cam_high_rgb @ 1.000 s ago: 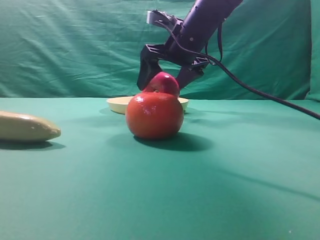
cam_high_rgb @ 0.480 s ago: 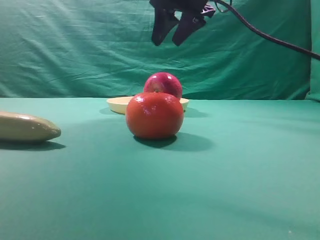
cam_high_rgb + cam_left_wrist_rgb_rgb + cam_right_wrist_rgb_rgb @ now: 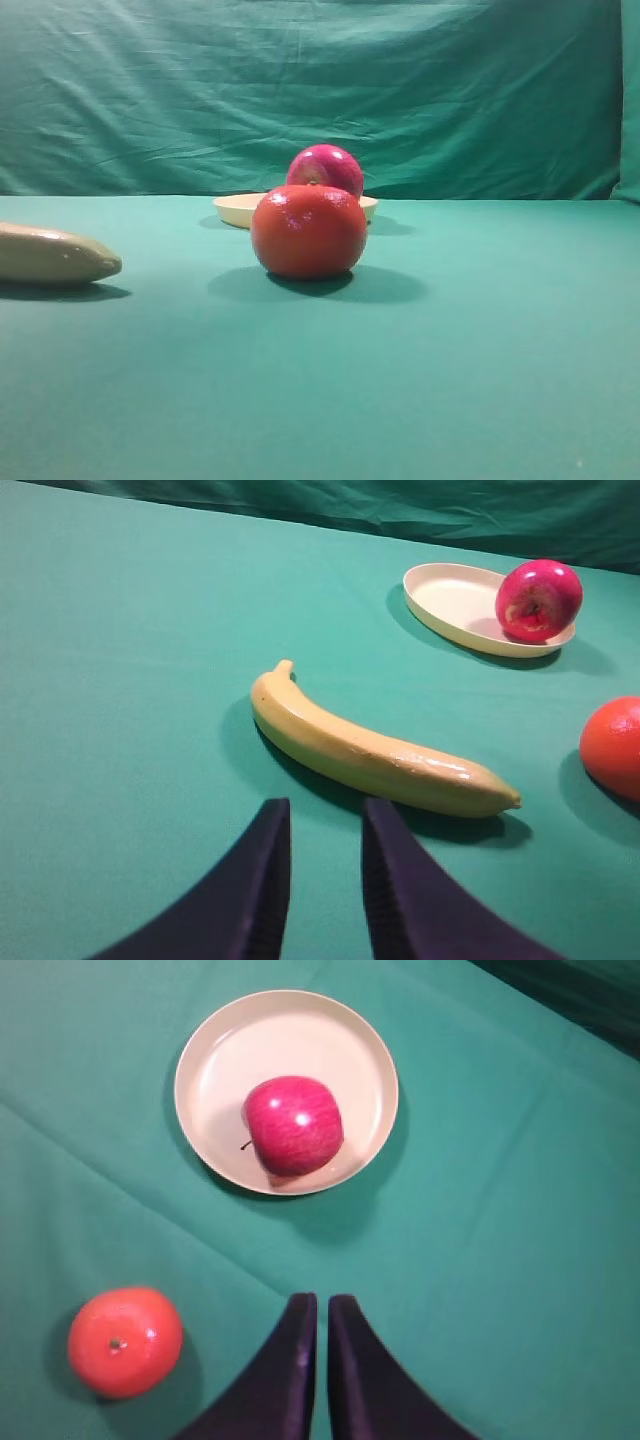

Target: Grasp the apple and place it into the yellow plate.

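The apple [image 3: 325, 168], glossy dark magenta-red, rests in the yellow plate [image 3: 236, 208] behind the orange-red fruit. In the right wrist view the apple [image 3: 293, 1125] lies just below the plate's [image 3: 240, 1050] centre, free of any gripper. My right gripper [image 3: 322, 1300] is high above it, shut and empty, its fingers almost touching. In the left wrist view the apple [image 3: 538, 600] sits on the right part of the plate [image 3: 450, 595], far off at the upper right. My left gripper [image 3: 325, 805] is narrowly open and empty. Neither gripper shows in the exterior view.
An orange-red tomato-like fruit [image 3: 308, 230] stands in front of the plate, also seen in the right wrist view [image 3: 125, 1342]. A pale banana [image 3: 370, 750] lies just ahead of the left gripper, at the left edge of the exterior view [image 3: 55, 255]. Green cloth covers table and backdrop.
My right gripper has let go of the apple, risen and left the top of the exterior view. The apple stays in the plate. The other fruits have not moved.
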`<state>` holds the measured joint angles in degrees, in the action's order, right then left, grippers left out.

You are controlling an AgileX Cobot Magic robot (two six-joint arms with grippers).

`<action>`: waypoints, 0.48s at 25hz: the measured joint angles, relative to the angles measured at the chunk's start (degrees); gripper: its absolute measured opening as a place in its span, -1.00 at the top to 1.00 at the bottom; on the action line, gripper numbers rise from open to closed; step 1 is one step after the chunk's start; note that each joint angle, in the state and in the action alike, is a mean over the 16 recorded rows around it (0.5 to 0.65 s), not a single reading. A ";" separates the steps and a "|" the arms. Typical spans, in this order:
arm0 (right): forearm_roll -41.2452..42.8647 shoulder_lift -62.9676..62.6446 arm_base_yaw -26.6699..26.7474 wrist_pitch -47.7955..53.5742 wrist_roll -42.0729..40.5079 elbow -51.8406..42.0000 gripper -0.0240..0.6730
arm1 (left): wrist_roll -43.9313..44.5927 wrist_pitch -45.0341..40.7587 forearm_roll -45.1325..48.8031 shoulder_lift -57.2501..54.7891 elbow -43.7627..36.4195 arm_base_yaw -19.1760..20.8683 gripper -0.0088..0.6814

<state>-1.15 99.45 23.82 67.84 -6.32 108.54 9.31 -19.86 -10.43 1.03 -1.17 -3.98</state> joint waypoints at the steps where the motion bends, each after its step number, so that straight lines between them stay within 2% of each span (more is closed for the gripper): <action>1: 0.29 -1.70 0.00 -0.20 0.67 -1.71 0.93 | 0.00 0.00 0.00 0.00 0.00 0.00 0.52; 5: 0.70 -9.42 0.00 -3.53 2.28 -10.53 0.93 | 0.00 0.00 0.00 0.00 0.00 0.00 0.52; 12: 0.60 -24.82 0.00 -15.00 3.35 -30.68 0.93 | 0.00 0.00 0.00 0.00 0.00 0.00 0.52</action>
<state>-0.56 74.63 23.82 52.85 -2.97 77.87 9.31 -19.86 -10.43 1.03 -1.17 -3.98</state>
